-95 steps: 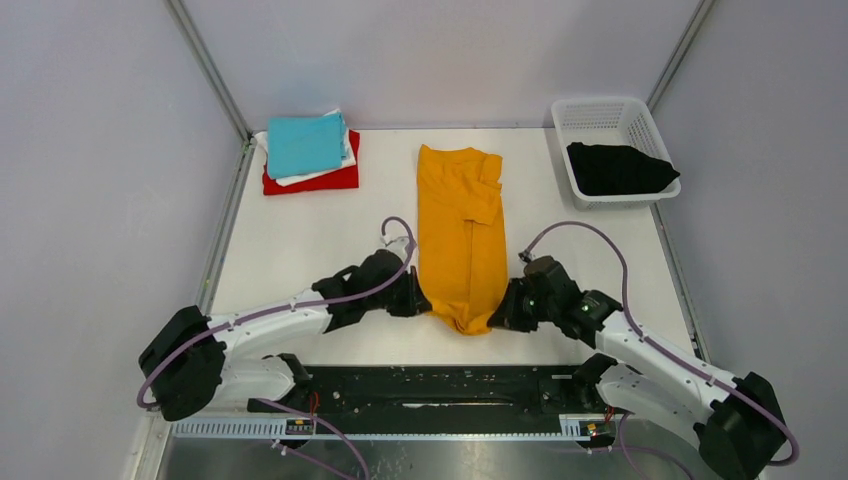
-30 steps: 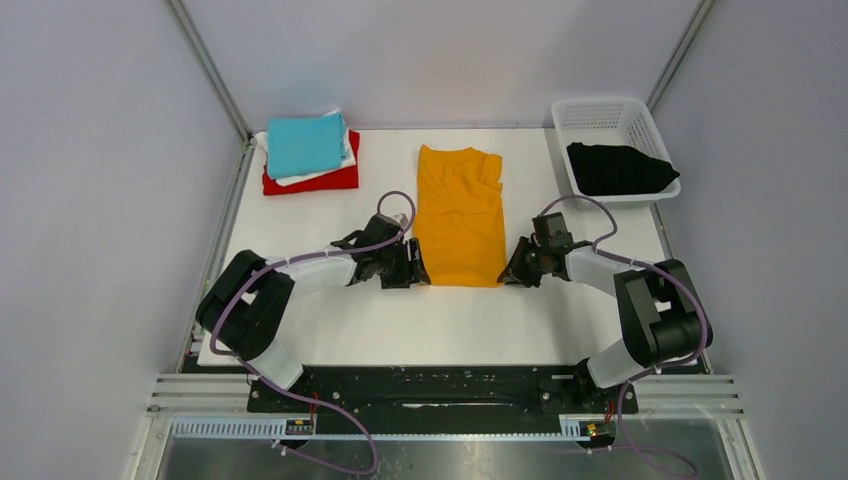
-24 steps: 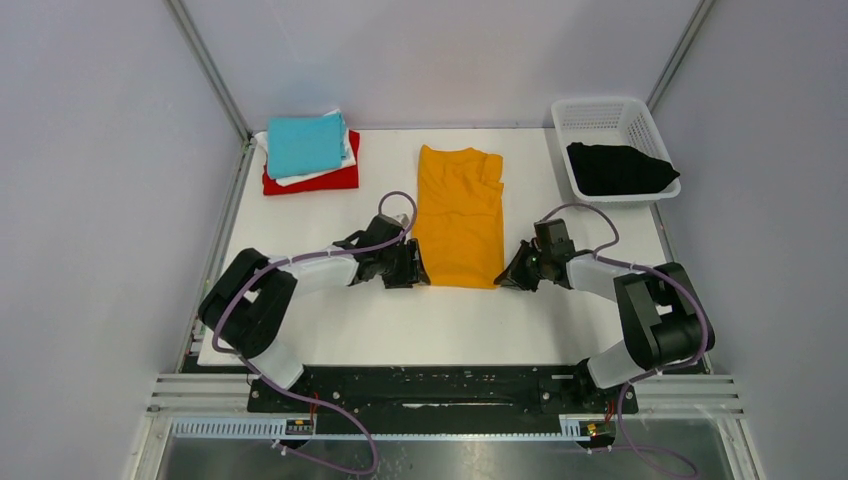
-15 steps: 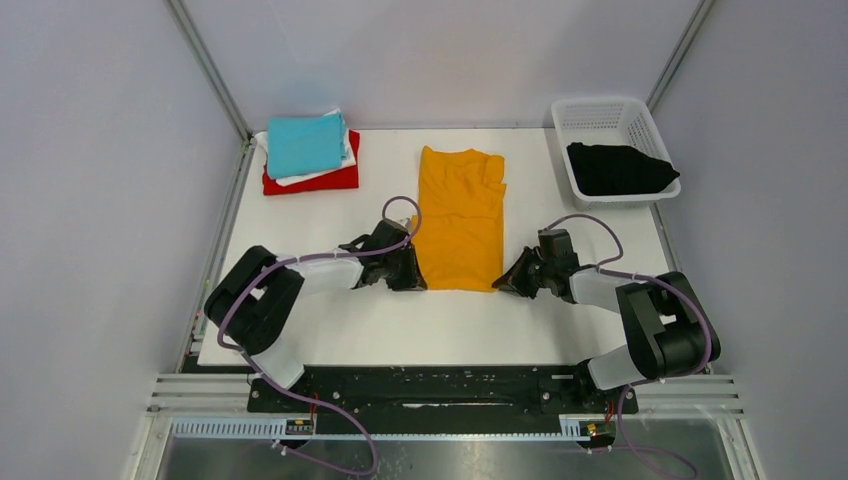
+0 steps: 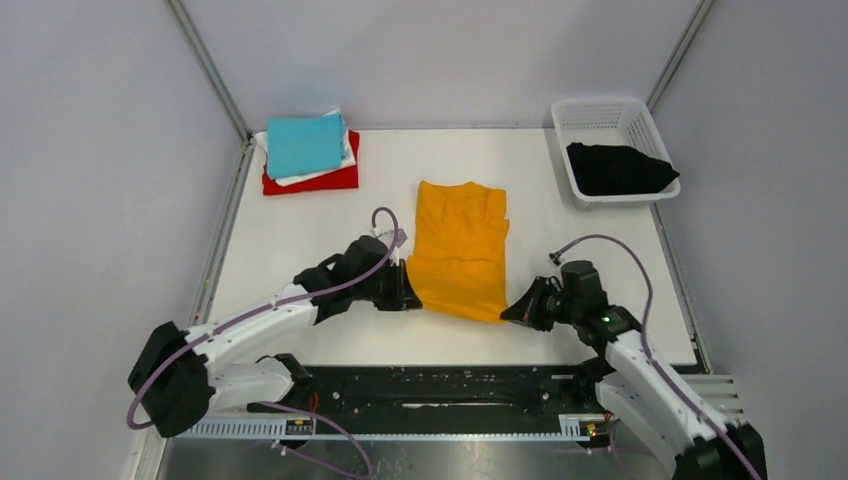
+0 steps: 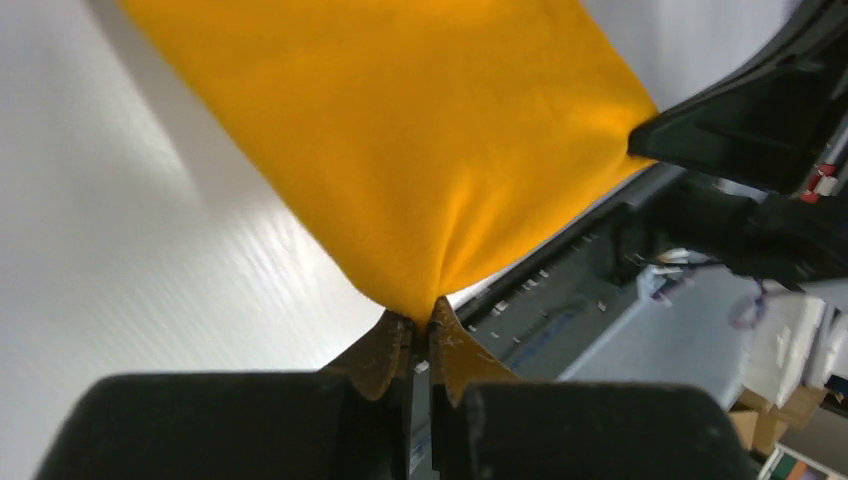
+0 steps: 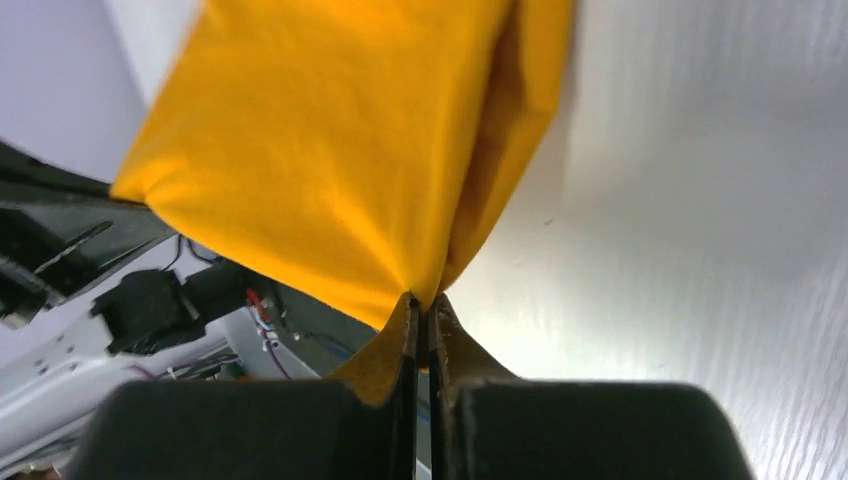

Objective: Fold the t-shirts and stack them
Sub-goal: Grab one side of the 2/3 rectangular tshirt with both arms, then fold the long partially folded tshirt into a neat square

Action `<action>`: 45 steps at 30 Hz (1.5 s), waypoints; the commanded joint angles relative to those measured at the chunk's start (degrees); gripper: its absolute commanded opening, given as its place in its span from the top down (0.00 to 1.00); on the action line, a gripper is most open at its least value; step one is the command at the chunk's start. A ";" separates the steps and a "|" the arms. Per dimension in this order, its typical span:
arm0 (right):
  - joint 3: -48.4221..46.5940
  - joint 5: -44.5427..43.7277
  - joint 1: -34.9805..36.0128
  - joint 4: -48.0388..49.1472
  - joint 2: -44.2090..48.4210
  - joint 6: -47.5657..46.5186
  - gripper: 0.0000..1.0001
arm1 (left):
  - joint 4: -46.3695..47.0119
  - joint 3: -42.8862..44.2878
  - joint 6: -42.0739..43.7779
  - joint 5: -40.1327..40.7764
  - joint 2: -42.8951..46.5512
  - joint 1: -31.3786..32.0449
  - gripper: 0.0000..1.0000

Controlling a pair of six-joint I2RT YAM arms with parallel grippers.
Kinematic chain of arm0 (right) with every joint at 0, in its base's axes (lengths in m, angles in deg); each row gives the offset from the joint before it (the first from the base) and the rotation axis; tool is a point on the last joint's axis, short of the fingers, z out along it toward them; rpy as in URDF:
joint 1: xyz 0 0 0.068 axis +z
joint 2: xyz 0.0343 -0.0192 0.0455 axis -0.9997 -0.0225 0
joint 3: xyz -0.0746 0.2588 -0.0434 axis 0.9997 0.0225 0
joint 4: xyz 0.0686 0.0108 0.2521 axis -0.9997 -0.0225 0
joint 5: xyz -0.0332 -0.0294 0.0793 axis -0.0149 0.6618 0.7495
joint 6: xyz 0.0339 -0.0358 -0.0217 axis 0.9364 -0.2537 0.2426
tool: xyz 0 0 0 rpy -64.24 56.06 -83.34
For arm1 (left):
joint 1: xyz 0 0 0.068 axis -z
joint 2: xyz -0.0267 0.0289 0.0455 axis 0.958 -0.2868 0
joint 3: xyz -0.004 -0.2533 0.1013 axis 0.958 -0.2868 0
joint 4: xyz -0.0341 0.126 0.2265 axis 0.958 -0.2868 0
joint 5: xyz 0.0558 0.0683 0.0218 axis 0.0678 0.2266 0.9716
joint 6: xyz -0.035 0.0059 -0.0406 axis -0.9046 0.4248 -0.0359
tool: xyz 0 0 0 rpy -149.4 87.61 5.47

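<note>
The orange-yellow t-shirt (image 5: 458, 248) lies folded into a strip in the middle of the table, its near end raised. My left gripper (image 5: 408, 292) is shut on its near left corner (image 6: 420, 300). My right gripper (image 5: 512, 313) is shut on its near right corner (image 7: 425, 295). The shirt hangs stretched between the two grippers. A folded stack sits at the back left, with the teal shirt (image 5: 304, 143) on top, a white one (image 5: 318, 177) under it and a red one (image 5: 330, 182) at the bottom. The black shirt (image 5: 618, 168) lies in the basket.
The white mesh basket (image 5: 603, 111) stands at the back right corner. Grey walls and metal frame posts (image 5: 205, 65) close in the table. A black rail (image 5: 440, 385) with the arm bases runs along the near edge.
Both grippers have pulled back toward the near edge with the shirt's near corners. The whole shirt has slid nearer, away from the back edge, and its near end is lifted.
</note>
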 commanded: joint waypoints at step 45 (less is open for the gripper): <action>-46.32 -9.48 -11.46 2.79 -38.46 -10.41 1.00 | 2.05 48.12 8.17 -12.40 -42.81 -24.70 1.00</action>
